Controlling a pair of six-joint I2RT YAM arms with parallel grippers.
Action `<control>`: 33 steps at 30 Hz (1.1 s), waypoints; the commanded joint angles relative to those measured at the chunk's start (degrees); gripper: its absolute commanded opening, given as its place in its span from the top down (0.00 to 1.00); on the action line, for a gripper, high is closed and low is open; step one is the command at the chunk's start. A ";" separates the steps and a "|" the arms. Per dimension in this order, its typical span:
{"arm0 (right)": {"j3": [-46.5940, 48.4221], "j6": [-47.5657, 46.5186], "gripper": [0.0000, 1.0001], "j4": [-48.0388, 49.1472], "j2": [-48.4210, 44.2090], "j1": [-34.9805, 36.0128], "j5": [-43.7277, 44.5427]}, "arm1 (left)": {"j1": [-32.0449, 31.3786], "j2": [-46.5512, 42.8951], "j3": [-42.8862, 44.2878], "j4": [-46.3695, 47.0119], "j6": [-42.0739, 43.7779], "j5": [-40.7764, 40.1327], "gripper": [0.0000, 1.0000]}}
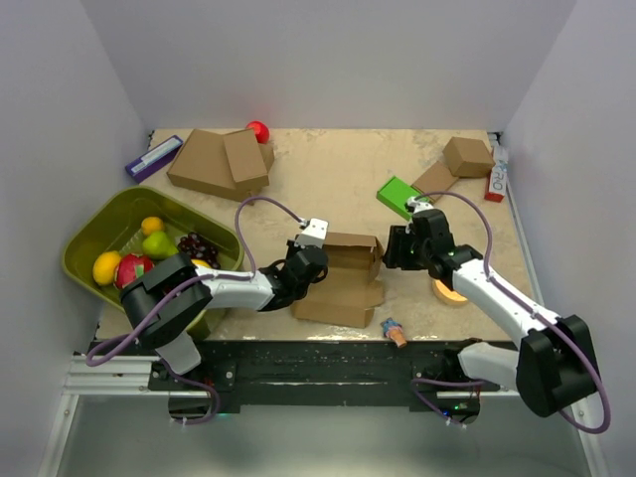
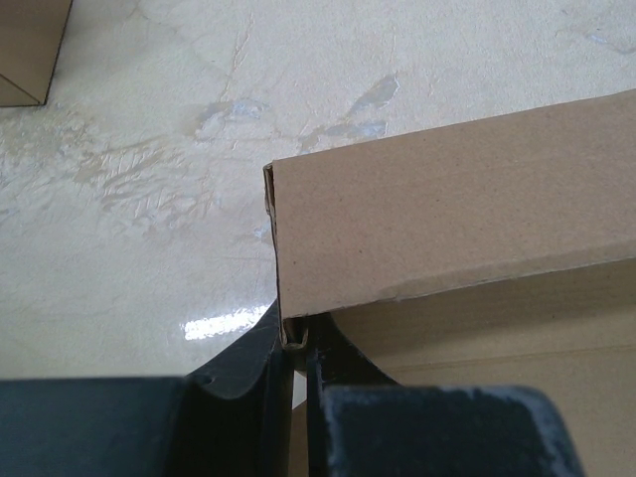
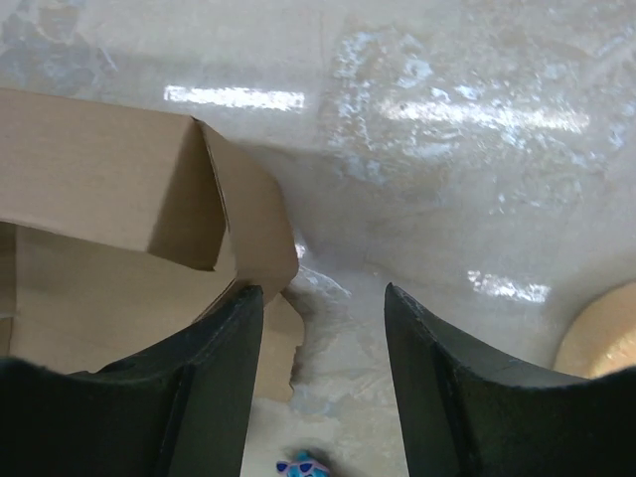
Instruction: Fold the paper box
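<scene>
- Lying toward the near edge of the worktop (image 1: 338, 184), the paper box (image 1: 343, 283) sits half-formed between the two arms, with one long wall raised.
- Left jaws are pressed almost together, pinching the lower corner of that raised wall (image 2: 447, 219).
- Right jaws stand spread at the box's right end; one finger (image 3: 199, 397) touches a side flap (image 3: 253, 219), and nothing lies between them.
- A small blue toy (image 1: 394, 331) lies just in front of the box.
- A green bin (image 1: 104, 214) of fruit stands at the far left.
</scene>
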 commanded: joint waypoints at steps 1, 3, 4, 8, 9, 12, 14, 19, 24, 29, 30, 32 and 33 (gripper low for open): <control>-1.51 -3.65 0.44 9.10 -0.05 0.08 -7.89 | 0.13 -1.16 -1.13 -0.73 3.21 0.09 0.99; -2.13 -4.09 0.44 11.22 0.65 0.08 -8.60 | 0.13 -1.16 -1.22 -0.64 3.30 0.09 0.99; -2.30 -4.35 0.44 11.92 0.91 0.08 -9.04 | 0.13 -1.16 -1.31 -0.38 3.47 0.18 0.99; -3.36 -5.23 0.43 15.52 2.41 0.17 -10.09 | 0.13 -1.25 -1.92 0.93 4.26 0.79 0.99; -3.62 -5.23 0.43 16.14 2.50 0.26 -10.44 | 0.13 -1.42 -2.10 1.11 4.44 0.88 0.99; -4.68 -5.58 0.40 19.12 2.85 0.78 -11.59 | 0.13 -1.42 -2.36 1.64 4.70 1.15 0.99; -5.11 -5.67 0.37 21.05 3.37 1.22 -12.38 | 0.13 -1.60 -2.45 1.91 5.06 1.23 0.99; -5.03 -5.93 0.34 23.00 5.04 2.45 -12.73 | 0.13 -1.51 -2.54 2.26 5.49 1.50 0.99; -5.03 -5.76 0.31 24.49 6.98 4.21 -12.47 | 0.13 -1.51 -2.63 2.70 5.76 1.85 0.99; -5.82 -5.06 0.28 26.25 6.89 5.00 -12.64 | 0.13 -1.68 -2.80 3.05 6.02 1.94 0.99; -6.08 -4.79 0.27 26.69 6.63 5.09 -12.91 | 0.13 -1.60 -2.80 3.05 6.11 1.94 0.99; -6.79 -4.18 0.26 27.74 6.45 5.18 -13.17 | 0.13 -1.60 -2.80 3.14 6.11 2.03 0.99; -6.87 -4.00 0.25 27.92 6.28 5.35 -13.00 | 0.13 -1.60 -2.80 3.23 6.20 2.03 0.99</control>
